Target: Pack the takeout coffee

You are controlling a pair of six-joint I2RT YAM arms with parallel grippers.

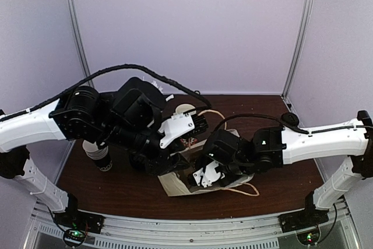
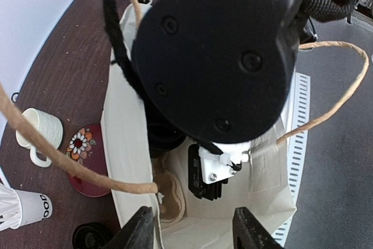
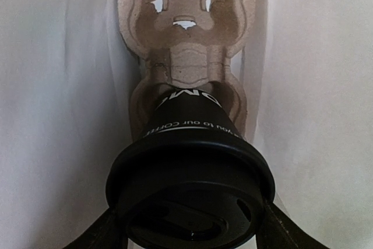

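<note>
Black with a black lid, one coffee cup stands upright on the brown tabletop at the right of the top view. It sits just behind the right arm. It has white letters on its side, and it is well apart from the white bag.

In the middle of that view we see the white bag standing open, near the bottom edge of the tabletop. The left claw hangs above the bag's mouth. In the left wrist view its two fingers show at the bottom of the frame, wide apart, so this claw is open. We cannot tell if a finger touches the bag's edge. A rope handle loops out from the bag. At the left of this view a cream mug sits just beside a red coaster with a flower on it. A white cup is in the lower left corner.

On the right of the top view, the right arm reaches down into the bag. The right claw is inside it. In the right wrist view its fingers press on both sides of the lid of the other coffee cup, so this claw is gripping that cup. The cup is upright, and its bottom sits in the near pocket of a brown cardboard cup tray. The tray lies at the bottom of the bag, with the white bag walls on both sides.
</note>
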